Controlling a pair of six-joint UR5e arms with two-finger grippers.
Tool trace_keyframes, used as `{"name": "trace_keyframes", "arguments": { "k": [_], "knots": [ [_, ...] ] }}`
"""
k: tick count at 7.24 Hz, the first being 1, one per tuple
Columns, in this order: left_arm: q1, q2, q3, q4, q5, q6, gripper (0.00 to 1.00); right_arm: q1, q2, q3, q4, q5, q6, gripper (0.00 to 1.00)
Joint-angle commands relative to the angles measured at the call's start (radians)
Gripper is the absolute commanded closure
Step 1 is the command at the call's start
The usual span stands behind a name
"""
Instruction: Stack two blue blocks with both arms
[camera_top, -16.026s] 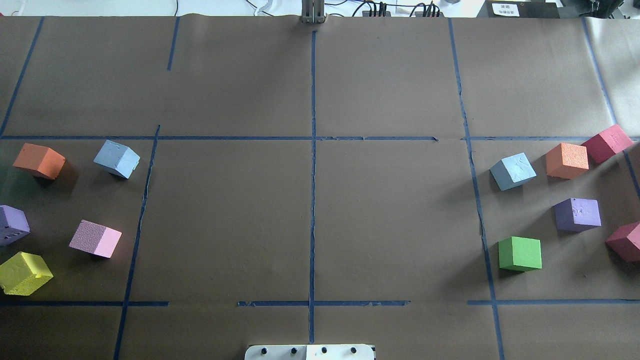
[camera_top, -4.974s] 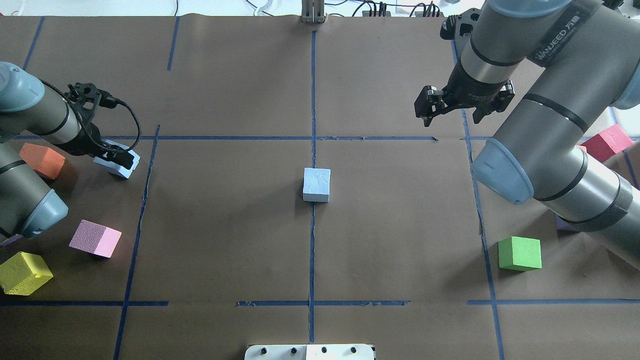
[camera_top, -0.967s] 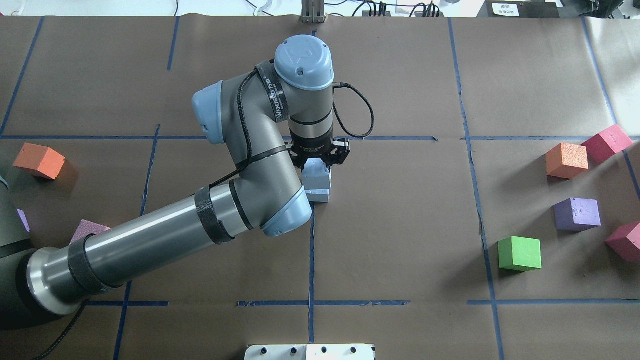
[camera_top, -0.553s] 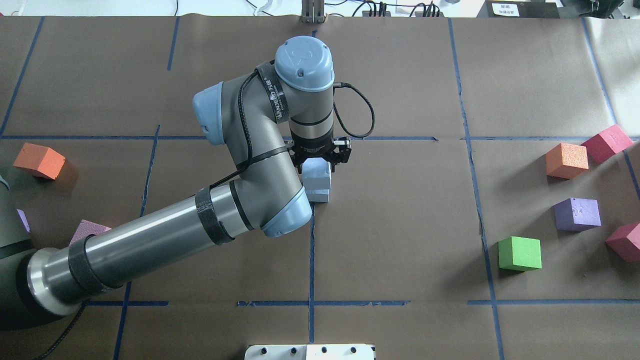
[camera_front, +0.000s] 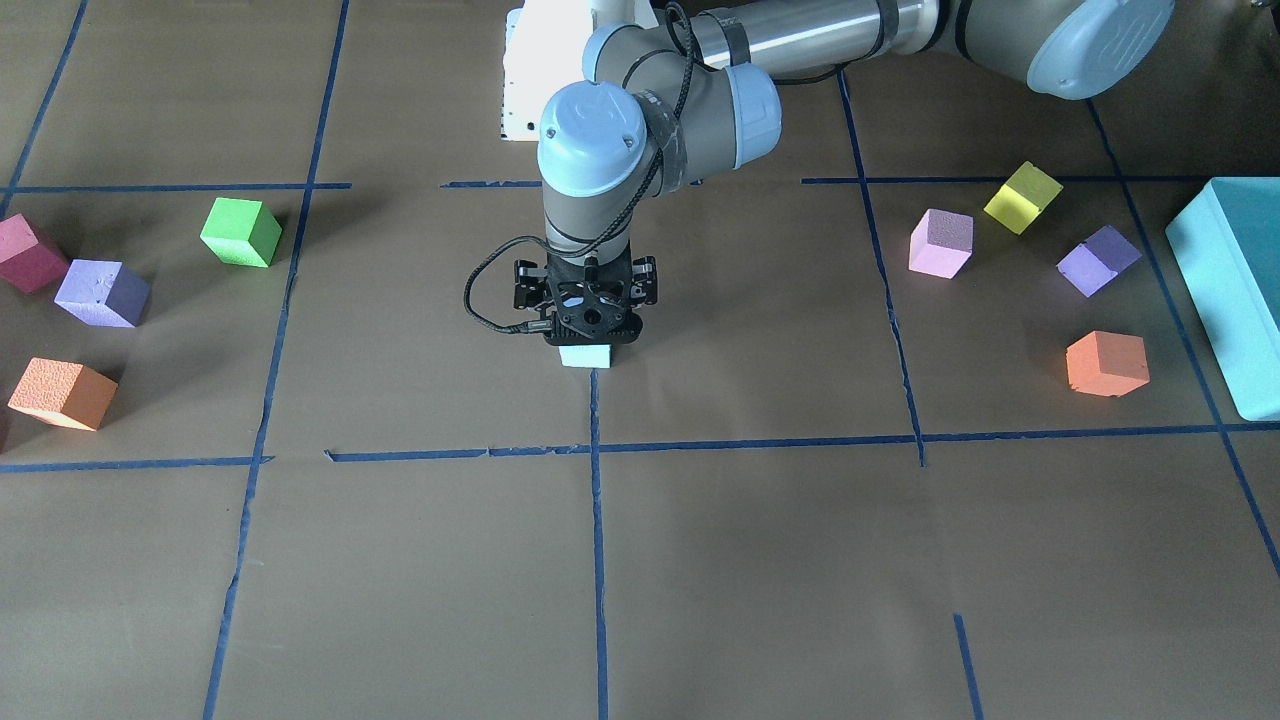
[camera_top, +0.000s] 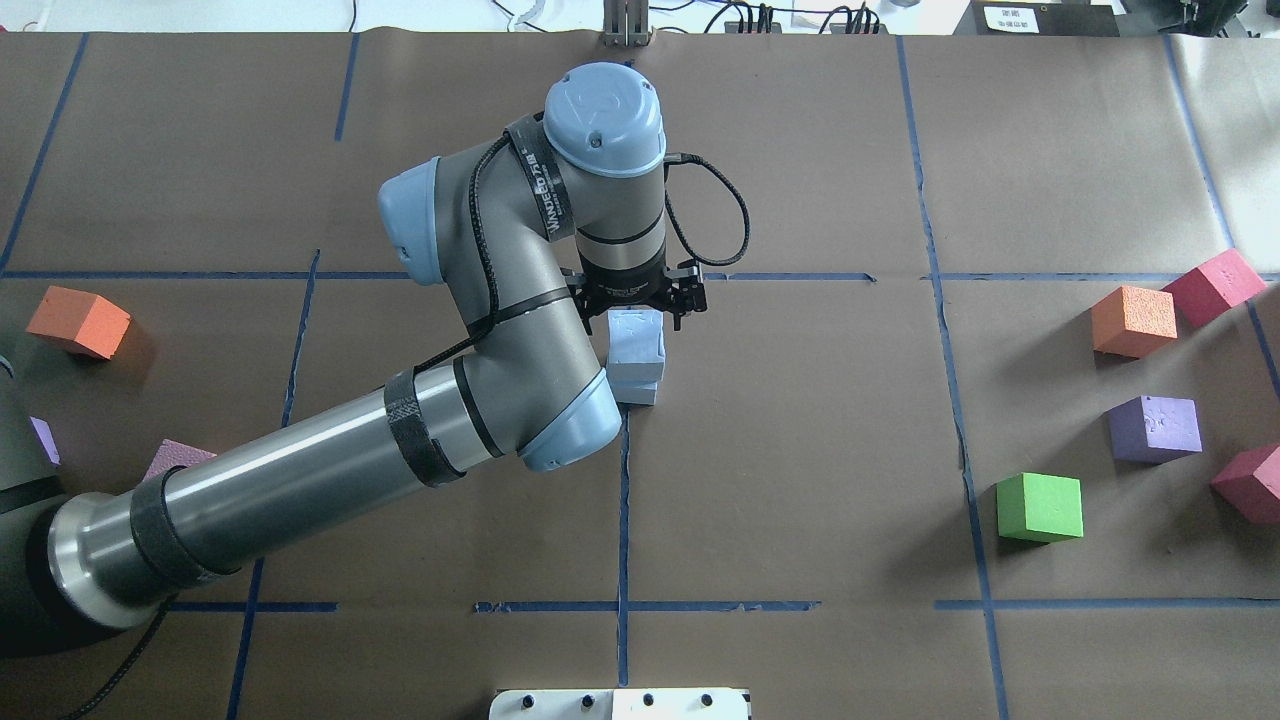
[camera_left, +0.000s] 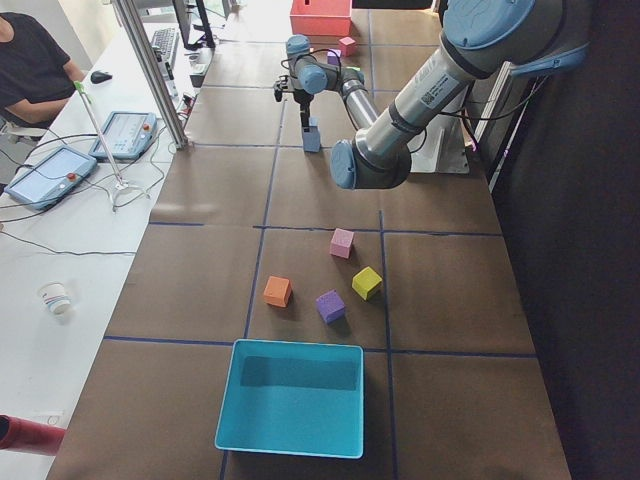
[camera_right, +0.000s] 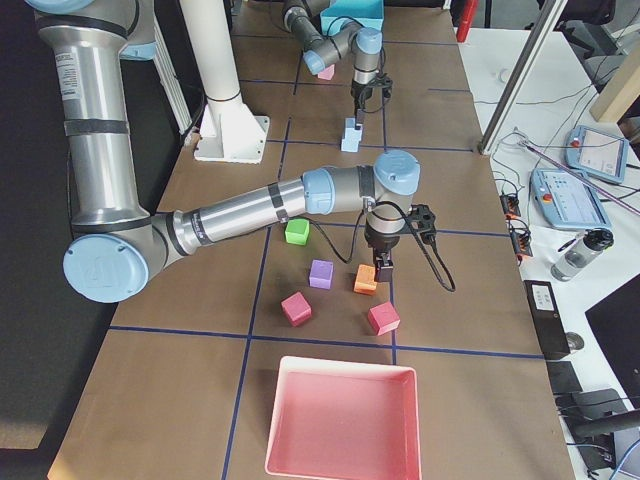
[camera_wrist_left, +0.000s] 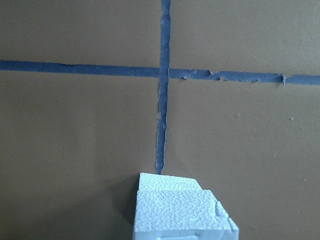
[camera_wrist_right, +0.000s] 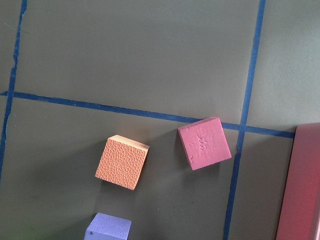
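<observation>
Two pale blue blocks stand stacked at the table's centre cross. The upper blue block (camera_top: 637, 338) sits on the lower blue block (camera_top: 637, 392), slightly offset. The stack also shows in the front view (camera_front: 585, 357) and at the bottom of the left wrist view (camera_wrist_left: 181, 214). My left gripper (camera_top: 645, 303) hangs open just above the upper block and does not touch it; it also shows in the front view (camera_front: 588, 335). My right gripper (camera_right: 383, 268) shows only in the exterior right view, high over an orange cube (camera_right: 365, 280). I cannot tell whether it is open or shut.
Orange (camera_top: 1133, 320), red (camera_top: 1213, 285), purple (camera_top: 1155, 428) and green (camera_top: 1040, 507) cubes lie at the right. An orange cube (camera_top: 78, 322) lies at the left. A teal tray (camera_front: 1225, 290) and a pink tray (camera_right: 340, 420) stand at the table's ends.
My left gripper has let go of the upper blue block and risen a little. The block stays on the lower one. Earlier, the right arm pulled back from the centre.
</observation>
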Motion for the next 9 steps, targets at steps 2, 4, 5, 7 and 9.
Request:
{"name": "trace_keyframes", "arguments": {
  "k": [2, 4, 5, 7, 9],
  "knots": [
    [-0.093, 0.048, -0.193, 0.179, -0.102, 0.072, 0.0, 0.005, -0.061, 0.003, 0.041, 0.004, -0.006, 0.0],
    [-0.188, 0.227, -0.417, 0.3, -0.109, 0.242, 0.0, 0.023, -0.182, -0.002, 0.204, 0.004, -0.003, 0.0],
    [-0.26, 0.329, -0.503, 0.332, -0.109, 0.369, 0.0, 0.058, -0.204, -0.003, 0.204, 0.004, -0.012, 0.0],
    [-0.435, 0.521, -0.565, 0.333, -0.194, 0.656, 0.0, 0.105, -0.24, -0.003, 0.21, 0.015, -0.034, 0.0],
    [-0.64, 0.685, -0.533, 0.325, -0.234, 1.016, 0.0, 0.117, -0.262, -0.018, 0.209, 0.093, -0.029, 0.0]
  ]
}}
